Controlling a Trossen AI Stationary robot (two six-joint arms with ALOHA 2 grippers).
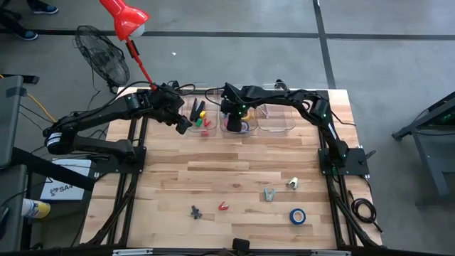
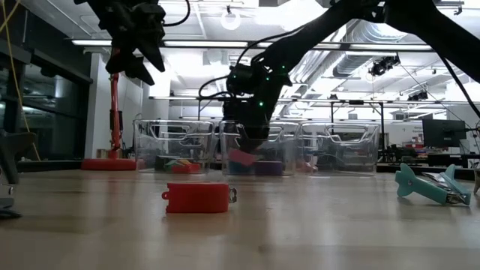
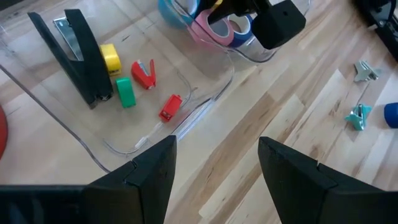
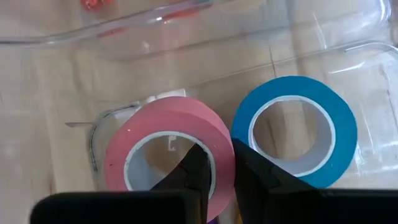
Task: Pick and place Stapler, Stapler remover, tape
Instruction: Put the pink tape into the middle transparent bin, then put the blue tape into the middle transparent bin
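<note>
I've got the right gripper (image 4: 214,171) down inside the middle bin (image 2: 259,150), and its jaws are pinching the wall of the pink tape (image 4: 168,152): one finger sits in the roll's open centre, the other outside its rim. The roll hangs tilted in the bin in the low view. Just beside it, touching, lies a blue tape (image 4: 295,127), flat on the bin floor, clear of the jaws. Something purple shows under the pink roll; I can't tell more than that.

My left gripper (image 3: 214,168) hovers above the near edge of the left bin (image 3: 124,146), jaws spread wide, holding nothing.

Counting the left bin: one black stapler (image 3: 78,56), one yellow piece (image 3: 111,57), one green piece (image 3: 126,92), two red removers (image 3: 155,90).

The right bin (image 2: 337,148) is too unclear to count.

Out on the table (image 1: 234,181): one more blue tape (image 1: 297,216) near the front, one red remover (image 1: 224,206), one teal remover (image 1: 269,193), one small dark piece (image 1: 195,212) and one pale piece (image 1: 292,183), all well apart from both grippers.
</note>
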